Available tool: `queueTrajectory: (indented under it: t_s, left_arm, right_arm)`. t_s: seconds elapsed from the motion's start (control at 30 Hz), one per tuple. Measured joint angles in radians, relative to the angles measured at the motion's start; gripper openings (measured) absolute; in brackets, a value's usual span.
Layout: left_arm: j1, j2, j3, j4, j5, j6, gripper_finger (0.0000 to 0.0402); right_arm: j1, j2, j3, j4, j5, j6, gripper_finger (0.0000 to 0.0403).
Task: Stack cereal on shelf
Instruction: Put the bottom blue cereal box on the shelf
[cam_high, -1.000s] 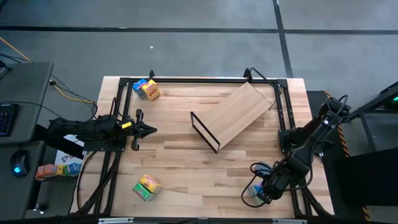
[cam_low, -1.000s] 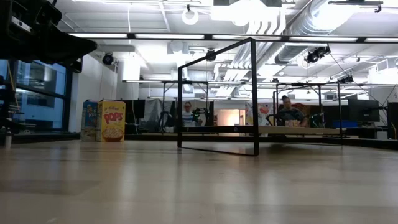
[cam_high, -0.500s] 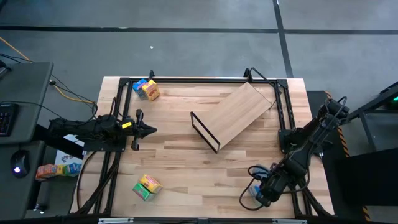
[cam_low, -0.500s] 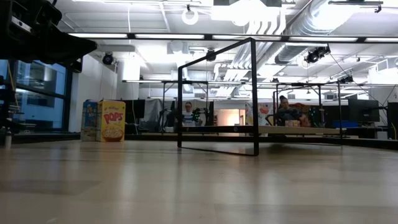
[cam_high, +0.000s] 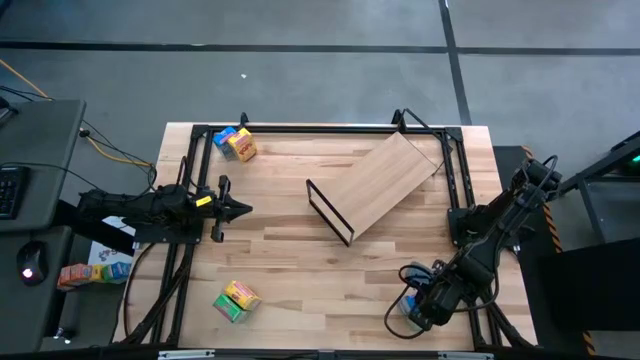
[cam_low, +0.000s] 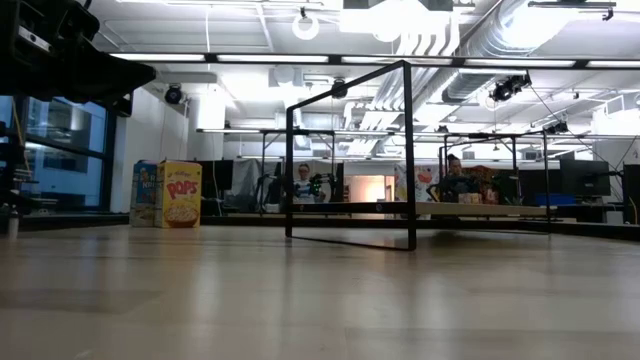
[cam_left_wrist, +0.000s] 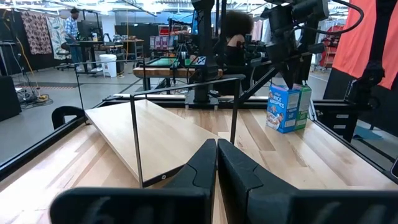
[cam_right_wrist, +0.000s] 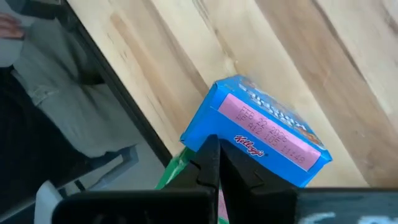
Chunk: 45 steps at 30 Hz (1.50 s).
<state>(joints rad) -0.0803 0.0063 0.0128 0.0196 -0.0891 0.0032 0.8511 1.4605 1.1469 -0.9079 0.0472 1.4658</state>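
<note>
I have the right gripper (cam_high: 418, 308) down at the table's near right corner, over the blue Kellogg's box (cam_right_wrist: 264, 135) that sits beside a green one (cam_right_wrist: 171, 169). Its fingers look pressed together just above the box top, though the wrist view is too close for me to be sure. I'd spread them before descending, then pinch the narrow sides squarely. The shelf (cam_high: 382, 182) lies mid-table, well apart. The left gripper (cam_high: 240, 209), fingers closed, waits at the left edge.

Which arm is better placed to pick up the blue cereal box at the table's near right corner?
Right. The right gripper hangs directly over the blue cereal box; the left gripper waits across the table.
</note>
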Motion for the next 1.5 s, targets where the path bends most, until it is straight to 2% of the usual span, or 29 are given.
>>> queueTrajectory:
  t_s: [0.17, 0.57, 0.73, 1.13, 1.37, 1.5]
  left_arm:
    - [0.0, 0.0, 0.0, 0.0, 0.0, 0.0, 0.0008]
    - [0.0, 0.0, 0.0, 0.0, 0.0, 0.0, 0.0008]
    - [0.0, 0.0, 0.0, 0.0, 0.0, 0.0, 0.0008]
    - [0.0, 0.0, 0.0, 0.0, 0.0, 0.0, 0.0008]
    - [0.0, 0.0, 0.0, 0.0, 0.0, 0.0, 0.0008]
    - [0.0, 0.0, 0.0, 0.0, 0.0, 0.0, 0.0008]
  right_arm:
    - [0.0, 0.0, 0.0, 0.0, 0.109, -0.001, 0.0]
    - [0.0, 0.0, 0.0, 0.027, 0.144, -0.036, 0.0]
    - [0.0, 0.001, 0.0, 0.084, 0.144, -0.094, 0.0]
    - [-0.015, 0.001, 0.0, 0.09, 0.134, -0.15, 0.0]
    - [-0.09, 0.001, 0.0, 0.09, 0.046, -0.195, 0.0]
    - [-0.146, -0.004, 0.002, 0.089, 0.039, -0.254, 0.0011]
